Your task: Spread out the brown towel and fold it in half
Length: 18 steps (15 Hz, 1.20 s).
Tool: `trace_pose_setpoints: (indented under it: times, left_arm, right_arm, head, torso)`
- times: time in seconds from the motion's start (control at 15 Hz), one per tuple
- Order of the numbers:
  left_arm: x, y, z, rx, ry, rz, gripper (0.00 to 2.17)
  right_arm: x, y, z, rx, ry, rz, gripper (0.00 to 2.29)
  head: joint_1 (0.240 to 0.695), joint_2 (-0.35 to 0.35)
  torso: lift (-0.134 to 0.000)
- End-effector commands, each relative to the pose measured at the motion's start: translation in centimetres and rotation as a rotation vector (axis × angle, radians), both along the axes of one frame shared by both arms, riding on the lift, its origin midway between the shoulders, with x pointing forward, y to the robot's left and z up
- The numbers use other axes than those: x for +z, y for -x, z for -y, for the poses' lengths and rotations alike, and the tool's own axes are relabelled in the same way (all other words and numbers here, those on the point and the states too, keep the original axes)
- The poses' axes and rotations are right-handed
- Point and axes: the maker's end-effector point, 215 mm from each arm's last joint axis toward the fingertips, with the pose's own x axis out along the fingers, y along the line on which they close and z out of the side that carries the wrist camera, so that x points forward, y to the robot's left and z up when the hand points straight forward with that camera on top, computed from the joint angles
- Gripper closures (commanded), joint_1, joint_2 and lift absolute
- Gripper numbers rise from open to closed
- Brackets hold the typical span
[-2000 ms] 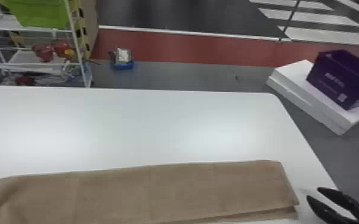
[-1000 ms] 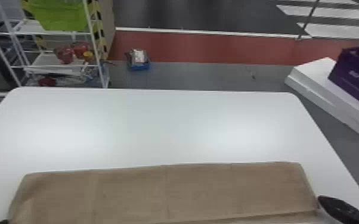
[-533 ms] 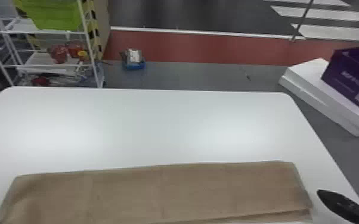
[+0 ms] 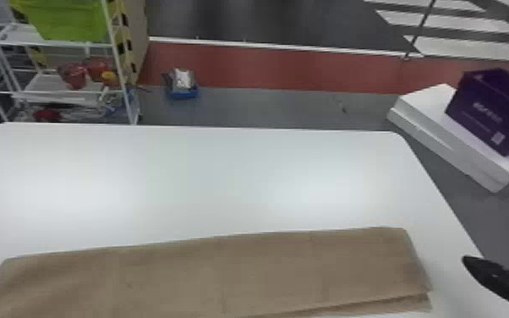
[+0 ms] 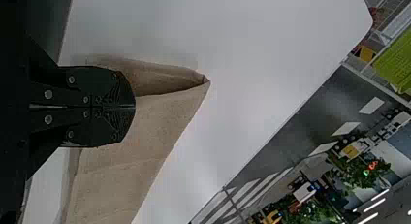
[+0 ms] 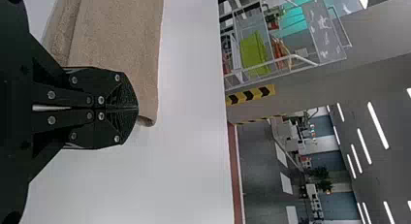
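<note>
Brown towel (image 4: 241,275) beside right gripper (image 4: 469,261)

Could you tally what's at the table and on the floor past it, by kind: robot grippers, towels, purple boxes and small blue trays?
Grippers: 2 (left gripper, right gripper)
Brown towel: 1
Purple box: 1
Small blue tray: 1
Total: 5

Right tool (image 4: 472,262) at the head view's lower right, closed, left tool (image 5: 133,106) closed
</note>
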Motion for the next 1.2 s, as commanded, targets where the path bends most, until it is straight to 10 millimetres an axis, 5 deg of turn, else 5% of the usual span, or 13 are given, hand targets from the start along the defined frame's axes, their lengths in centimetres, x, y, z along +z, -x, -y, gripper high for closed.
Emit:
trace_pose_setpoints:
  times: [0.0, 0.07, 0.2, 0.27, 0.47, 1.0, 1.13]
  left_arm:
    - [-0.2, 0.0, -0.2, 0.004, -0.008, -0.005, 1.42]
    - [-0.3, -0.1, -0.2, 0.004, -0.012, -0.007, 1.42]
    - [-0.7, -0.2, -0.1, 0.001, -0.011, -0.012, 1.42]
    - [-0.7, -0.3, -0.1, 0.000, -0.014, -0.008, 1.42]
    - [-0.9, -0.7, 0.1, -0.010, -0.011, -0.002, 1.42]
    - [-1.3, -1.3, -0.6, -0.007, -0.018, 0.009, 1.42]
    - [-1.2, -1.4, -0.6, -0.008, -0.020, 0.012, 1.42]
  right_arm:
    - [0.5, -0.1, 0.5, -0.009, -0.005, 0.008, 1.24]
    - [0.3, 0.0, 0.5, -0.010, -0.006, -0.002, 1.17]
    - [-0.9, 0.2, 0.1, -0.001, -0.002, -0.023, 0.46]
    - [-1.8, 0.2, -0.5, 0.014, 0.014, -0.040, 0.43]
    - [-4.9, -0.1, -2.6, 0.049, 0.041, -0.104, 0.43]
    - [-7.2, -1.1, -4.5, 0.078, 0.053, -0.143, 0.59]
    - [-7.4, -1.0, -4.3, 0.079, 0.052, -0.151, 1.08]
  head:
    - [0.695, -0.137]
    - [0.695, -0.142]
    - [0.695, -0.145]
    - [0.695, -0.145]
    - [0.695, -0.122]
    - [0.695, -0.039]
    - [0.695, -0.036]
  torso:
    - [-0.123]
    - [-0.123]
    - [-0.123]
    - [-0.123]
    - [-0.123]
    - [-0.123]
    - [-0.123]
